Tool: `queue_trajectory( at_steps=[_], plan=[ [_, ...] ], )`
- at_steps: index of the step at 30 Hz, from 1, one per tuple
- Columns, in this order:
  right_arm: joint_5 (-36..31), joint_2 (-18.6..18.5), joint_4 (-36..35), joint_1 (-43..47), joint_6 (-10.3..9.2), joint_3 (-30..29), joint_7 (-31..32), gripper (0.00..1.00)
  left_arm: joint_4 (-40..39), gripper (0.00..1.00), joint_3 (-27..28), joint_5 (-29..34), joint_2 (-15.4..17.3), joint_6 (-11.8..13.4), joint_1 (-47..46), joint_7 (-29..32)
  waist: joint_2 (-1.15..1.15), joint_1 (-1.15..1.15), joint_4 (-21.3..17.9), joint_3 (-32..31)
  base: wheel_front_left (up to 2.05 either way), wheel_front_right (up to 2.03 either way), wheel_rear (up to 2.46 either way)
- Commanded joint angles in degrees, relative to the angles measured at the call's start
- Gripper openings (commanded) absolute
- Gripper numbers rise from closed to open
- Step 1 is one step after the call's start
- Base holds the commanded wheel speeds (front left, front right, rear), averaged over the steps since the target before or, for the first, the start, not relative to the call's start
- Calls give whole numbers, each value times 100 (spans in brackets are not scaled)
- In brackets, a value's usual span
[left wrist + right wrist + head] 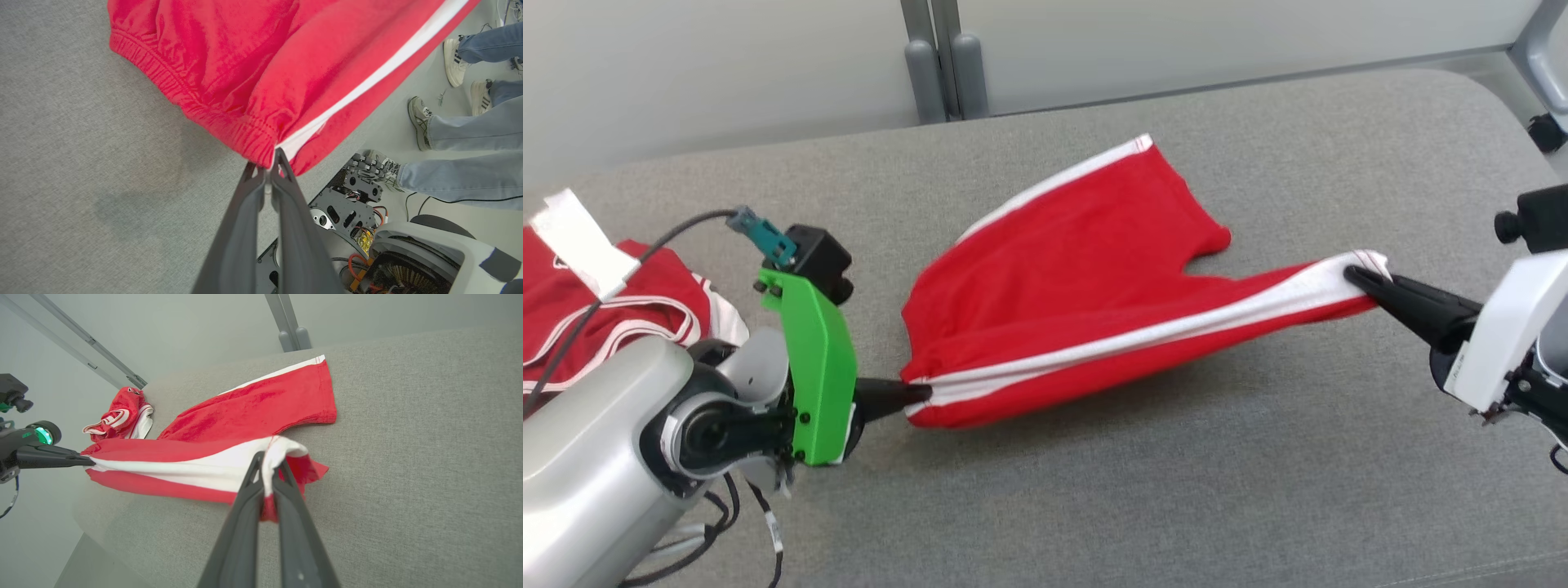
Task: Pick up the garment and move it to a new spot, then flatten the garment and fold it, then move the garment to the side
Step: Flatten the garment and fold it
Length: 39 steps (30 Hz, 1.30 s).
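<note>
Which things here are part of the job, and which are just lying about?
In the job:
red shorts with white side stripes
left gripper, shut on their waistband
right gripper, shut on a leg hem

Lying about:
crumpled red-and-white garment on the grey fabric tabletop
people's pale trainers

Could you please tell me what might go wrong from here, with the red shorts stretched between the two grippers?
1. The left gripper and right gripper each pinch just an edge of the shorts, at the waistband and a leg hem; a hard pull might slip one free.
2. The far leg lies on the table and may drag and bunch.
3. The other red garment lies near the left gripper and might snag.
</note>
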Motion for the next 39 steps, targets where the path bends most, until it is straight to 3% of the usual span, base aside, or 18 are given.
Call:
queue_trajectory(
  at_steps=[1, 7, 14, 21, 29, 39],
  plan=[
    [87, -103, -174, 307, -4, -149, 51, 0, -252, 0, -27, -85, 171, 103, 191, 70, 0, 0, 9, -338, 0, 0, 0],
    [48, -305, -907, 1035, -3, -818, 201, 0, -1172, 0, 44, -318, 493, 500, 372, 175, 0, 0, 109, -260, 0, 0, 0],
    [-245, 111, -952, 596, -4, -1340, 668, 0, -955, 0, 91, -401, 447, 740, -147, 695, 0, 0, 283, 251, 0, 0, 0],
    [-489, 687, -132, -588, -5, -1414, 1217, 0, -252, 0, 323, -685, 108, 832, -714, 1000, 0, 0, 500, 954, 0, 0, 0],
    [-888, 1089, 1068, -1842, -5, -1204, 1513, 0, 477, 0, 495, -703, -408, 734, -1230, 974, 0, 0, 818, 1685, 0, 0, 0],
    [-1147, 1435, 2065, -2723, -5, -663, 1154, 0, 1290, 0, 552, -615, -847, 516, -1595, 888, 0, 0, 915, 2148, 0, 0, 0]
  ],
)
